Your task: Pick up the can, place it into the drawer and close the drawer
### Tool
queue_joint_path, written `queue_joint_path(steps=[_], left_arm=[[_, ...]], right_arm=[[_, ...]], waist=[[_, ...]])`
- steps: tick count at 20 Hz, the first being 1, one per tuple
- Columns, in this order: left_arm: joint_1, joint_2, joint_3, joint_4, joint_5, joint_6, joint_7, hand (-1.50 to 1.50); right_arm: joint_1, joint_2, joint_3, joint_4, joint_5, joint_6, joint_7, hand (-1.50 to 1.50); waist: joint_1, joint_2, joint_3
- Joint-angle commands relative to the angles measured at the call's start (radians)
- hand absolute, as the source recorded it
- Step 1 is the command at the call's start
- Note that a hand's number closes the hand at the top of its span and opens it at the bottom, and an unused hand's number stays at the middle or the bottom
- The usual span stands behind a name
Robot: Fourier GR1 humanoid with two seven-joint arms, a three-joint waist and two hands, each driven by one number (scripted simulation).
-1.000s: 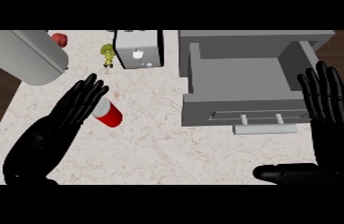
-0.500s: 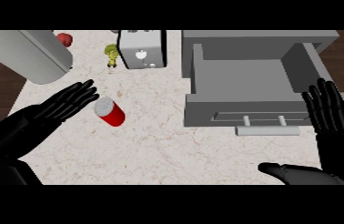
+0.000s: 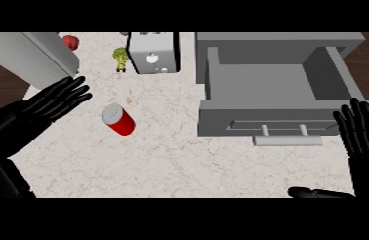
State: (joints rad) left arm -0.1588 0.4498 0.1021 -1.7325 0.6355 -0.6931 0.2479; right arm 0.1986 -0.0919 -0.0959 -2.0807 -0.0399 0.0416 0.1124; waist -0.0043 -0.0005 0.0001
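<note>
Since 0.5 s ago: left hand (image 3: pixel 51 103) has drawn back toward 9 o'clock, away from the can (image 3: pixel 119 120); right hand (image 3: pixel 355 127) has slid further toward the 3 o'clock edge. Can and drawer (image 3: pixel 270 95) unchanged in place.

Left hand: fingers straight and spread, tips pointing to about 1 o'clock, holding nothing. A gap of bare counter (image 3: pixel 180 161) lies between the fingertips and the can, which sits at roughly 4 o'clock from them.

Right hand: fingers straight, pointing to 12 o'clock, released, partly cut by the frame edge, just beside the drawer's front right corner. Thumb shows separately at the lower edge, about 5 o'clock of centre.

Can: red body, pale grey top end. Seen from above it looks tilted, top toward 11 o'clock, base toward 5 o'clock. Rests on the counter at about 9 o'clock of centre, well apart from the drawer.

Drawer: grey, pulled open, interior holding nothing visible; front panel with a pale bar handle (image 3: pixel 287 139) facing 6 o'clock.

Count:
- cans: 1
- open drawers: 1
- grey toaster-like box (image 3: pixel 153 52) at 12 o'clock: 1
- small green-yellow object (image 3: pixel 121 58) just left of it: 1
- red object (image 3: pixel 70 41) at 11 o'clock: 1
- large grey block (image 3: pixel 36 56) at the upper left: 1
</note>
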Motion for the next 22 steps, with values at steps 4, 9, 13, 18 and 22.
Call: queue_joint_path(steps=[4,9,13,18,22], left_arm=[[-0.064,-0.035,0.021,0.069,-0.029,0.017,0.048,-1.5],[-0.088,-0.095,0.01,0.16,-0.172,-0.038,-0.045,-1.5],[-0.039,-0.126,0.018,0.237,-0.314,-0.112,-0.209,-1.5],[-0.128,-0.157,0.022,0.336,-0.373,-0.065,-0.239,-1.5],[-0.16,-0.123,0.054,0.409,-0.372,-0.1,-0.257,-1.5]], right_arm=[[0.084,-0.008,-0.052,0.009,-0.047,0.077,-0.07,-1.5],[0.105,0.034,-0.036,0.02,-0.006,0.068,-0.107,-1.5],[0.065,0.036,-0.033,0.044,0.014,0.066,-0.105,-1.5],[0.127,0.042,-0.051,-0.036,-0.026,0.103,-0.079,-1.5],[0.07,-0.017,-0.144,0.079,-0.077,0.155,-0.132,-1.5]], waist=[[-0.002,0.0,0.0],[-0.001,0.0,0.0],[0.0,0.001,0.0],[-0.003,0.0,0.0],[-0.002,0.001,0.0]])
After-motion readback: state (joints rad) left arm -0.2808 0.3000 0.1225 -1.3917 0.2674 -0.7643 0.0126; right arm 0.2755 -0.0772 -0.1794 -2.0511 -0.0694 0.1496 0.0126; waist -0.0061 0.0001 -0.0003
